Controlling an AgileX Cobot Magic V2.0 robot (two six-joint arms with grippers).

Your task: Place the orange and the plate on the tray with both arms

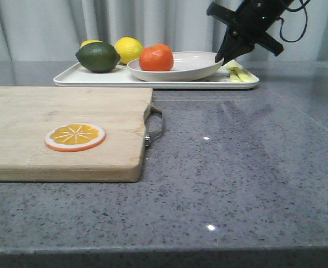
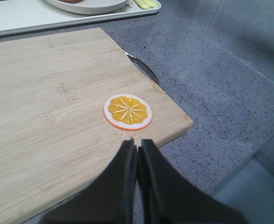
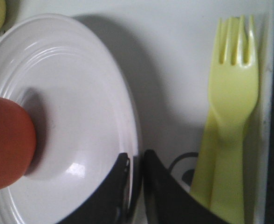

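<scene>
The orange (image 1: 155,58) lies in the off-white plate (image 1: 178,67), which is on the white tray (image 1: 153,80) at the back. My right gripper (image 1: 225,56) is at the plate's right rim. In the right wrist view it (image 3: 136,161) is shut on the plate's rim (image 3: 81,116), one finger inside and one outside, with the orange (image 3: 6,144) in the dish and the tray (image 3: 174,70) beneath. My left gripper (image 2: 137,144) is shut and empty, above the near edge of the cutting board (image 2: 48,116). It is out of the front view.
A lime (image 1: 98,57) and a lemon (image 1: 129,49) sit on the tray's left part. Yellow-green plastic cutlery (image 3: 232,107) lies on its right end. The wooden cutting board (image 1: 58,128) with a metal handle (image 1: 155,128) holds an orange slice disc (image 1: 75,137) at front left.
</scene>
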